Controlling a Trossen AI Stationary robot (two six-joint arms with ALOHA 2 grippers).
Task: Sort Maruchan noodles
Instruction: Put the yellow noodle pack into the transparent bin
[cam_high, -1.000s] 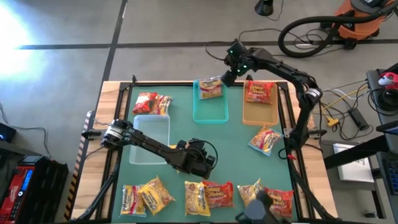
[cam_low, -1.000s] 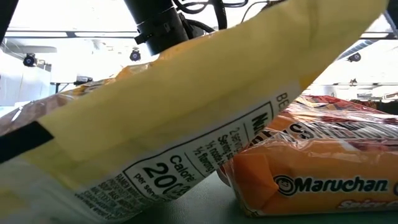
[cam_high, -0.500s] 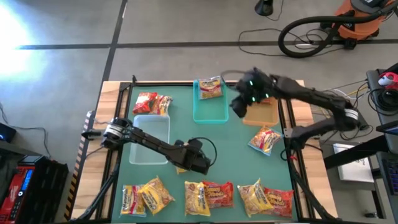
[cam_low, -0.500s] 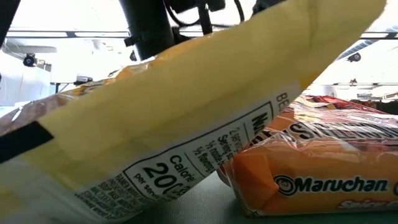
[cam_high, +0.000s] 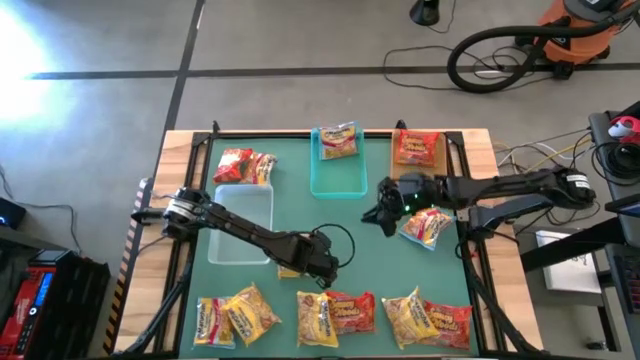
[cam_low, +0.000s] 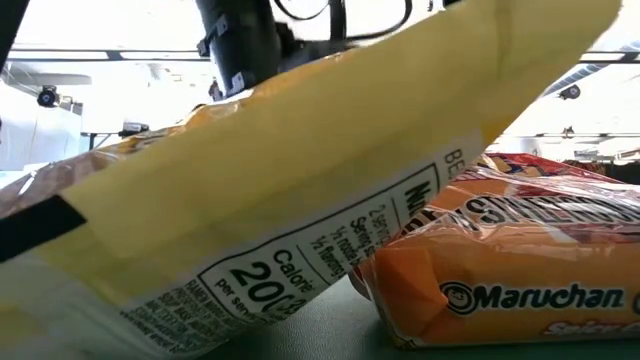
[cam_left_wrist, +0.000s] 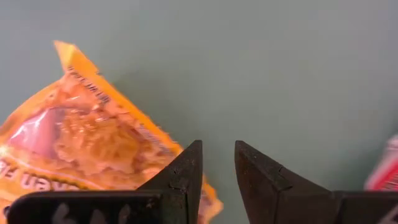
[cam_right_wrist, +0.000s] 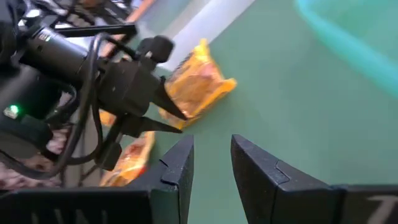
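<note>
High view: crinkly orange-yellow noodle packet (cam_high: 289, 268) seen just beside left gripper (cam_high: 322, 275), jaws narrowly parted, nothing held. Right gripper (cam_high: 381, 216) farther off, empty, narrowly parted.

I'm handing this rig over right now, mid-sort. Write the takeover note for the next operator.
Left gripper: slightly open, empty, beside an orange packet mid-table.
Right gripper: slightly open, empty, next to a loose packet.
Done: one packet in the teal tray, one red packet in the tan tray.
Left: clear tray holds none; red packets beside it; near-edge row unsorted.
</note>
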